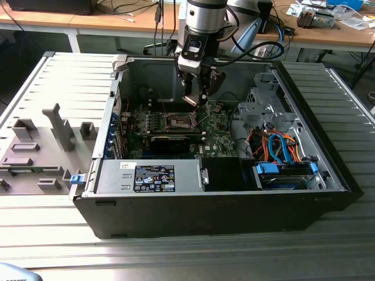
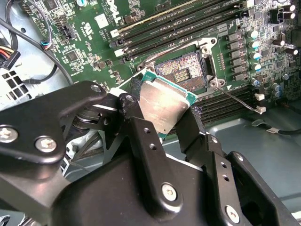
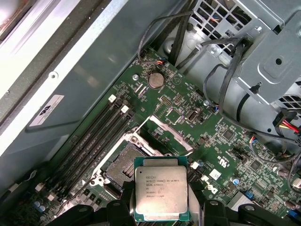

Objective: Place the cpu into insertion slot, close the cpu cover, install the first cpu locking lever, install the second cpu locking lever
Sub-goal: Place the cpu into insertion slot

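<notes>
Pincer (image 3: 162, 213) grips square silver-topped, green-edged cpu (image 3: 161, 190).

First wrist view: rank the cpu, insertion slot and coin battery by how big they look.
1. cpu: looks largest, but it is nearest the camera, so its lead over the slot is unsure.
2. insertion slot: partly hidden behind the cpu.
3. coin battery: clearly smallest.

A robotics lab: an open computer case (image 1: 205, 213) on a slatted metal desk (image 1: 176, 257), cable-strewn wooden desks (image 1: 117, 20) behind.
</notes>
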Robot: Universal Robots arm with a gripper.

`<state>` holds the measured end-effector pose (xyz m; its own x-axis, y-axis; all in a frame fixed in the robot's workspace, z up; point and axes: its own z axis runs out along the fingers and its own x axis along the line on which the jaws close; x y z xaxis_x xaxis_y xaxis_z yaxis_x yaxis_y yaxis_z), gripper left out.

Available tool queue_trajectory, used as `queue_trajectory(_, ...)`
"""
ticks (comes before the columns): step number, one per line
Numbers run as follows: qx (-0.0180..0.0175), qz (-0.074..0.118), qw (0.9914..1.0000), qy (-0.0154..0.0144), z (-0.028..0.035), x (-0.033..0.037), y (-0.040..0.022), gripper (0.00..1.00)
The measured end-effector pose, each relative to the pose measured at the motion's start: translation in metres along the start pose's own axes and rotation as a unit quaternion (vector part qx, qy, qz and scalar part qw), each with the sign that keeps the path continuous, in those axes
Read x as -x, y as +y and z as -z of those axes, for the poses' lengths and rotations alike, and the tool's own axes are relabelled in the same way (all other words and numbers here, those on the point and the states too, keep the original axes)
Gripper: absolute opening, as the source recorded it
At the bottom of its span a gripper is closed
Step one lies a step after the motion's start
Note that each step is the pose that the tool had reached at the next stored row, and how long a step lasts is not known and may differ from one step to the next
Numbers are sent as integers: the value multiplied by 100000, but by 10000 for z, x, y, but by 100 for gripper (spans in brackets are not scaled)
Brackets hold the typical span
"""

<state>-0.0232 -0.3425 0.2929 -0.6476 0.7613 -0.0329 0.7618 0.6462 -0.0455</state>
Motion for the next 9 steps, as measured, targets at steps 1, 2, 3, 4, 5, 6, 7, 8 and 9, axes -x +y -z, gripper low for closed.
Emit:
queue_trajectory(1, 1, -30, 100000, 1, 0, 0, 0, 55)
queue_trajectory(2, -4, -76, 100000, 4, -1, 0, 0, 55)
queue_trajectory(3, -3, -111, 100000, 5, -1, 0, 0, 55)
queue_trajectory(4, -6, -140, 100000, 6, -1, 0, 0, 55)
queue_trajectory(5, -6, -185, 100000, 9, -2, 0, 0, 55)
queue_trajectory(6, -9, -218, 100000, 10, -2, 0, 0, 55)
queue_trajectory(7, -7, -250, 100000, 10, -2, 0, 0, 55)
queue_trajectory(8, -11, -312, 100000, 15, -3, 0, 0, 55)
queue_trajectory(9, -13, -395, 99999, 20, -3, 0, 0, 55)
